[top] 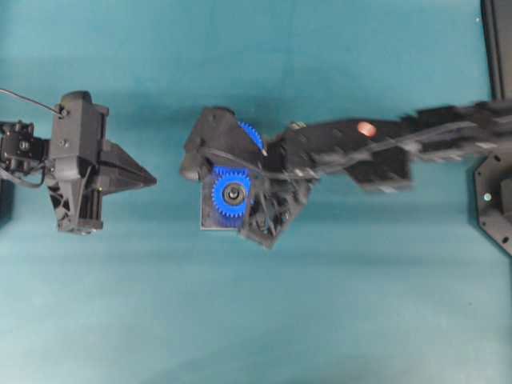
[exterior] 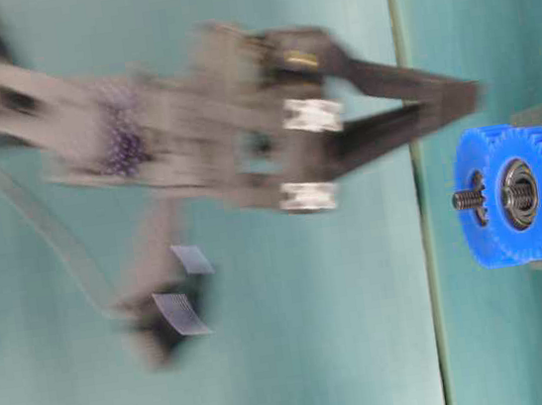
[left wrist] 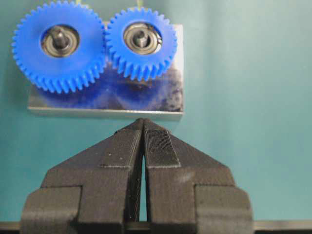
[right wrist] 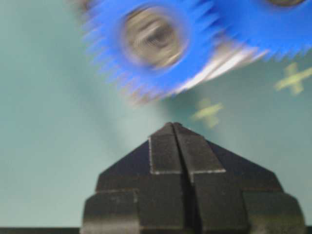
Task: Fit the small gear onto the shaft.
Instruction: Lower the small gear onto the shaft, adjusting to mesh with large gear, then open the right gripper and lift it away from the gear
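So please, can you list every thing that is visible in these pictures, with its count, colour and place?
small gear: one, bright blue, seated on the shaft, right part of the plate in the left wrist view
larger gear: one, bright blue, on the same plate, teeth against the small gear
metal plate: one, grey, middle of the table
table cover: one, teal
yellow cross marks: two, on the cover
left gripper: black, shut, empty, short of the plate
right gripper: black, shut, empty, near the gears
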You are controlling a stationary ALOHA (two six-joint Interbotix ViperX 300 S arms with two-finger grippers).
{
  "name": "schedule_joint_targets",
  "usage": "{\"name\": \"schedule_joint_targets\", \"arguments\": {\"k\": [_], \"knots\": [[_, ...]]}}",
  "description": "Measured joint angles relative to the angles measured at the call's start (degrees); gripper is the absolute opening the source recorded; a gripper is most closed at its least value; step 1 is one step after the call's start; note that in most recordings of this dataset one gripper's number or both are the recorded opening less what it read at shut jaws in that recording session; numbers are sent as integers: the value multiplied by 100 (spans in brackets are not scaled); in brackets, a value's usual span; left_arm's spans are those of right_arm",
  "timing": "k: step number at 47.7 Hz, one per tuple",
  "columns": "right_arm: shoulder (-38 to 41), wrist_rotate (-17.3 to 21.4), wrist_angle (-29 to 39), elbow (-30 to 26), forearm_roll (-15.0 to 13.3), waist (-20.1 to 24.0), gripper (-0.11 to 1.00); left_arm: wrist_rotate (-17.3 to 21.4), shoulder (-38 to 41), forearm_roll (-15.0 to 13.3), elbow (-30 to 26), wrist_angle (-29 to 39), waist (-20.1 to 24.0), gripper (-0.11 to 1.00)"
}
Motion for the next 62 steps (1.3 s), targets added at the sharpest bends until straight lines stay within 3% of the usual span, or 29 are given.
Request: {"name": "schedule_joint_targets", "arguments": {"k": [7,23,44,52,62], "knots": [[0,0,-211,-185,-193,-105,1,0,9,0,0,-9,0,0],[773,-211,-633,-686,-220,-483,1,0,9,0,0,-9,0,0],[861,-281,-483,-466,-167,-501,1,0,18,0,0,-70,0,0],[606,-264,-220,-105,-26,-272,1,0,9,0,0,-70,0,0],[299,114,-149,211,105,272,1,0,18,0,26,-70,0,0]]}}
